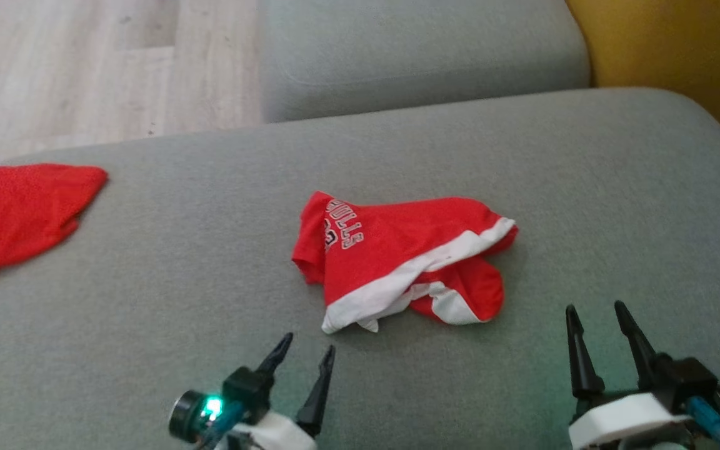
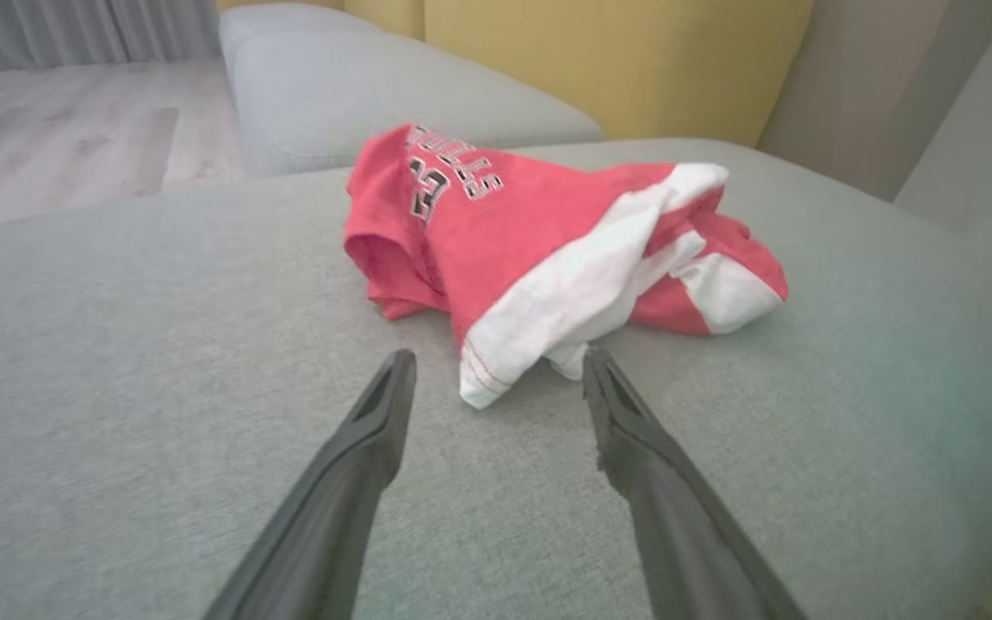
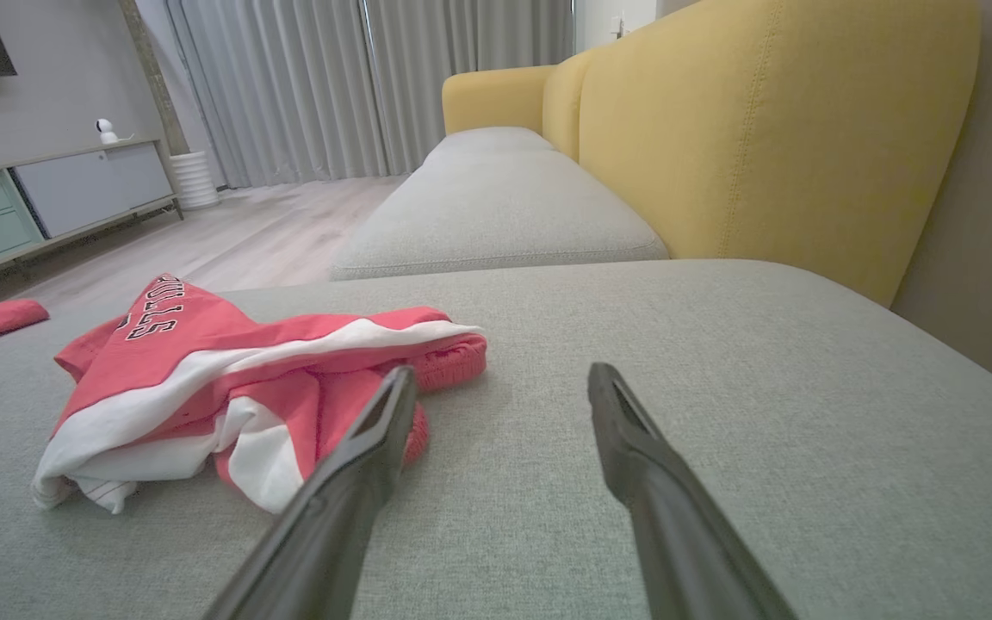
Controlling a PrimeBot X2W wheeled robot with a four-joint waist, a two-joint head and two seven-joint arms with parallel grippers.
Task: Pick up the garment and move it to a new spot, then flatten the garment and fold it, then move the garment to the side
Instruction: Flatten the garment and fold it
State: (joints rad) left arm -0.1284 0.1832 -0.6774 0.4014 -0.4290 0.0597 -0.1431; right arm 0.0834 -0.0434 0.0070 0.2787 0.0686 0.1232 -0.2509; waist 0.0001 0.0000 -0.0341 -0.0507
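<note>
Red garment crumpled on grey cushion, lettering perhaps BULLS

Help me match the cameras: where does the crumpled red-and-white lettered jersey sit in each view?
Head view: crumpled red-and-white lettered jersey, centre.
Left wrist view: jersey, centre, slightly high.
Right wrist view: jersey, lower left.
Shared landmark: yellow upholstered sofa backrest, behind it.

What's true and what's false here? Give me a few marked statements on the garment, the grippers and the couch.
1. The garment lies crumpled on the grey cushion. True.
2. The left gripper is shut on the garment. False: it is open and holds nothing.
3. Another red cloth lies off to the robot's left. True.
4. The right gripper is shut. False: it is open, beside the garment, holding nothing.
</note>
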